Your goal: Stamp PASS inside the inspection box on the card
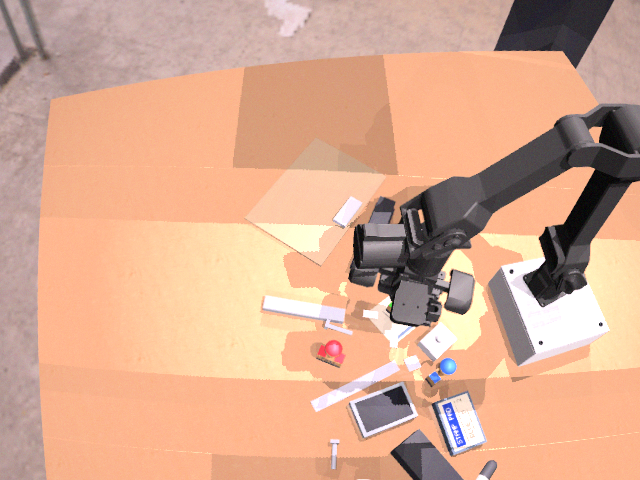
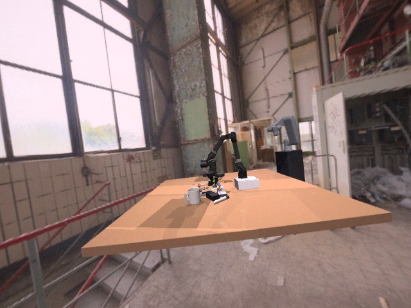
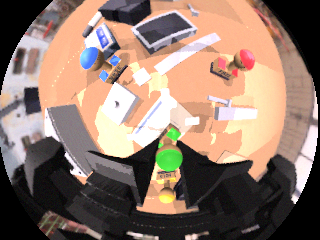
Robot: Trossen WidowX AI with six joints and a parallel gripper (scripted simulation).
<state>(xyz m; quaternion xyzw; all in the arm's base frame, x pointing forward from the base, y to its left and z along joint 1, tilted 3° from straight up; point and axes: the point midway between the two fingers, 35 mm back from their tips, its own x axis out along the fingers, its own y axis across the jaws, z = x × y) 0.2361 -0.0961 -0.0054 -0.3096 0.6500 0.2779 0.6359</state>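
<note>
My gripper (image 3: 167, 142) is shut on the green-knobbed stamp (image 3: 169, 158) (image 1: 390, 305) (image 2: 214, 181), knob towards the wrist camera. Its label is not readable. The stamp is over the near part of the card (image 3: 181, 111) (image 1: 378, 321); I cannot tell whether its base touches. The arm and stamp hide part of the card, and no print is clear. The open ink pad (image 1: 383, 409) (image 3: 165, 31) lies beyond the card, beside its lid (image 1: 459, 423) (image 3: 101, 40) marked STAMP PAD.
A red stamp (image 1: 331, 352) (image 3: 243, 60), a blue stamp (image 1: 445, 367) (image 3: 92, 59) and a yellow stamp (image 3: 167, 194) stand around the card. A white block (image 1: 436, 342) (image 3: 119, 105) is close beside it. A mug (image 2: 193, 196) stands farther off.
</note>
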